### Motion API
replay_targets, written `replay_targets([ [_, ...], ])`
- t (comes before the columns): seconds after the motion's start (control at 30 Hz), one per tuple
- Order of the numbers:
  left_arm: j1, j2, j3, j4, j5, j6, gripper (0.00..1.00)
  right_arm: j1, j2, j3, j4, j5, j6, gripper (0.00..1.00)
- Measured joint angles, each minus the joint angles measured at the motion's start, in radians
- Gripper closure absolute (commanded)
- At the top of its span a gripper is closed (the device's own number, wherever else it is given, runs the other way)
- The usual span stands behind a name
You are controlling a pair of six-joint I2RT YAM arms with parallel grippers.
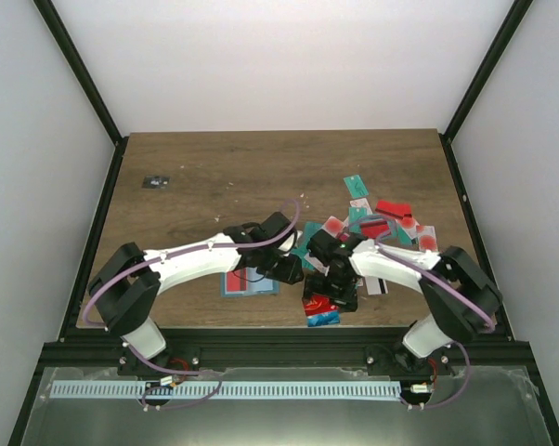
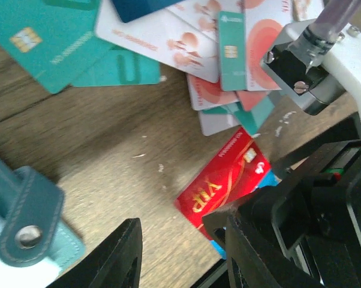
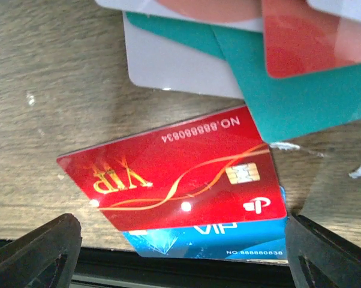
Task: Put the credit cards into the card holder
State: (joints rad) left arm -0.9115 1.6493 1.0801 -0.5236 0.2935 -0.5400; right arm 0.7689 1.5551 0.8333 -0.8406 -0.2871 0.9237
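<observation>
two robot arms meet over a scatter of credit cards [image 1: 377, 218] on a wooden table [image 1: 205, 177]. the left gripper [image 1: 285, 268] hangs low near the middle of the front edge, its jaws partly apart with nothing in them; its wrist camera shows bare wood and the corners of a red and a blue card in the gap between the two black fingers [image 2: 128, 255]. the card holder [image 1: 247, 283], a flat teal-blue wallet, lies near the front edge just left of that gripper, partly under the left arm [image 1: 196, 255]. in the left wrist view its snap tab [image 2: 27, 235], set with a metal stud, sits at the lower left, apart from every card. the right gripper [image 1: 341, 295] hovers just right of the left one, jaws spread wide and gripping nothing. directly below it a red card [image 3: 174, 174] marked vip lies face up and tilted, overlapping a blue card [image 3: 219, 237] at the very front edge of the table. the right fingers [image 3: 39, 252] stand off either end of the red card; whether they touch the wood cannot be told. behind these two, teal, white and red cards overlap in a loose heap running toward the right rear. a small dark object [image 1: 155, 181] lies alone at the left rear.
</observation>
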Motion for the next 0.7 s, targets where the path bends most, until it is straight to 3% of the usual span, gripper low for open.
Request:
replay_targets([
  [0.33,-0.042,0.098,0.022,0.066,0.106,0.042,0.62,0.000,-0.271,-0.230,0.124,-0.059,0.171,0.05],
  [0.7,-0.054,0.254,0.114,0.066,0.174,0.115,0.63,0.001,-0.478,-0.490,0.400,-0.184,0.398,0.10],
])
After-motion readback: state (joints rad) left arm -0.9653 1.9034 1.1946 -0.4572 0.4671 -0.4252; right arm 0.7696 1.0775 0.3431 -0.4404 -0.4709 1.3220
